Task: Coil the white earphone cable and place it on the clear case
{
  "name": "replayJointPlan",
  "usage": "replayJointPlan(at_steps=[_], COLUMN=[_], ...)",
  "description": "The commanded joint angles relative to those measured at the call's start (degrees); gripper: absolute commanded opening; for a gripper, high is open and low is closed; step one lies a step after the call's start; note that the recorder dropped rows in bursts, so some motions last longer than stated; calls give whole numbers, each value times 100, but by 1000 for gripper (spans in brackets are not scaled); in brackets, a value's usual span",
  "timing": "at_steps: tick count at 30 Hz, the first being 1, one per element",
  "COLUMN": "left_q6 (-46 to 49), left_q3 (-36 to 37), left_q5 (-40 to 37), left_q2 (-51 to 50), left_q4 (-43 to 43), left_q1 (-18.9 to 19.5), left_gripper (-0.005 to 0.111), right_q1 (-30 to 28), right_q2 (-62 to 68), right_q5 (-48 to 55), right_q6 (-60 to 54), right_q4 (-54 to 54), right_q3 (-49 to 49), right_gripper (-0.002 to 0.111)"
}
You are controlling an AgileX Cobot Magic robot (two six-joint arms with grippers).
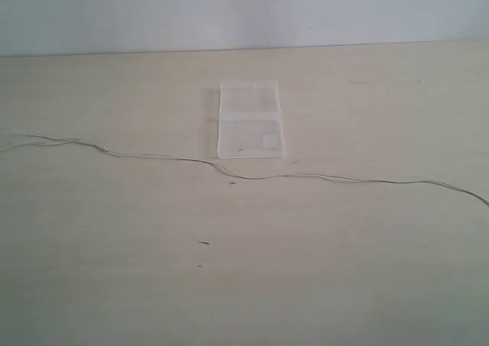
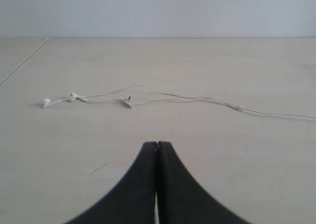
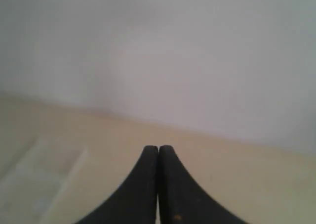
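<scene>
The white earphone cable (image 1: 252, 177) lies stretched across the table from left to right, passing just in front of the clear case (image 1: 250, 121), which lies flat at the middle back. In the left wrist view the cable (image 2: 168, 96) ends in two earbuds (image 2: 46, 102), with a small clip on the cable near them. My left gripper (image 2: 157, 144) is shut and empty, a short way back from the cable. My right gripper (image 3: 158, 148) is shut and empty too, with the case (image 3: 34, 179) a blur off to one side. Neither gripper shows in the exterior view.
The pale wooden table (image 1: 114, 270) ends at a white wall (image 1: 244, 10) behind the case. A few small dark specks (image 1: 204, 244) mark the tabletop. A thin line (image 2: 24, 61) runs across the surface in the left wrist view.
</scene>
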State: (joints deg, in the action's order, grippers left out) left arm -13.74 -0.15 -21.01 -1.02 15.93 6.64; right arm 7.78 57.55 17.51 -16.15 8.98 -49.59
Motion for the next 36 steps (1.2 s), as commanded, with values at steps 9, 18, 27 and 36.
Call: replayJointPlan(at_steps=[9,18,27,36], left_q6=[3,3,3,3], left_q3=[15,15,15,15], left_q5=[19,19,19,19], left_q2=[15,25,25,25], left_q4=[-2,-2,-2,-2], left_q1=[-47,-41,-41,-41], left_gripper=[0,0,0,0], right_q1=[257,1260,2083,2420], right_q2=[3340,4658,5308,5777], right_q5=[3551,4243,4881,4308], right_q6=[-3386,-4077,-3300,-3193], right_q4=[591,76,-529,-1039], right_q3=[-1719,-2322,-3048,-3391], right_gripper=[0,4,31,31])
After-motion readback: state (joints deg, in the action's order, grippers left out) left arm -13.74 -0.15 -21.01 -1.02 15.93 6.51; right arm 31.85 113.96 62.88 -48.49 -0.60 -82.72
